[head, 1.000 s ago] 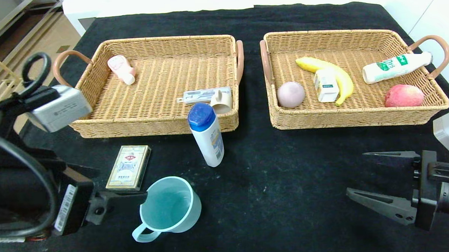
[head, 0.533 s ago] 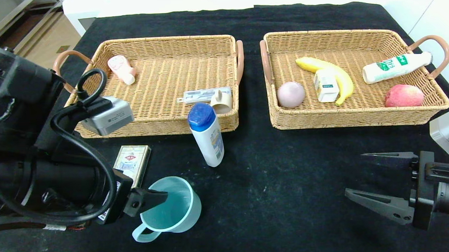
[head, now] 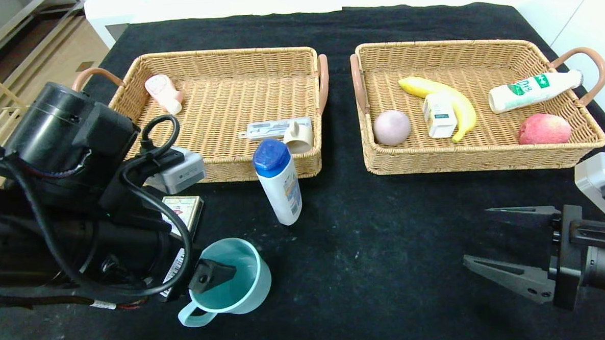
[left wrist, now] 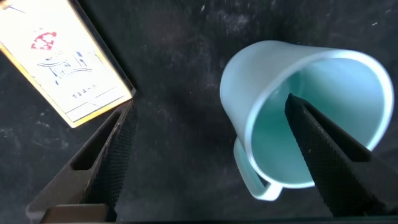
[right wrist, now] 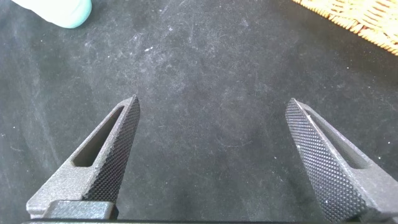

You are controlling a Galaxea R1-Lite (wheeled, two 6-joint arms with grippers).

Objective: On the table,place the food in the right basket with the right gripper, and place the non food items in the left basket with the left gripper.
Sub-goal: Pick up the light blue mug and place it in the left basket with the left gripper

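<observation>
A light blue cup (head: 238, 282) stands on the black table near the front left; it also shows in the left wrist view (left wrist: 311, 124). My left gripper (head: 204, 261) is open and straddles the cup's wall (left wrist: 210, 104): one finger is inside the cup, the other outside, beside a card box (head: 184, 208) (left wrist: 56, 62). A white shampoo bottle with a blue cap (head: 278, 184) stands in front of the left basket (head: 216, 57). My right gripper (head: 479, 234) is open and empty over bare cloth at the front right (right wrist: 211, 102).
The left basket holds a pink item (head: 163, 93), a toothbrush pack (head: 275, 128) and a beige piece (head: 299, 136). The right basket (head: 445, 46) holds a banana (head: 463, 109), a small carton (head: 439, 114), a pinkish ball (head: 391, 127), a white bottle (head: 531, 89) and an apple (head: 544, 129).
My left arm has swung in to the right over the card box; its finger now reaches inside the cup. The right gripper has barely moved.
</observation>
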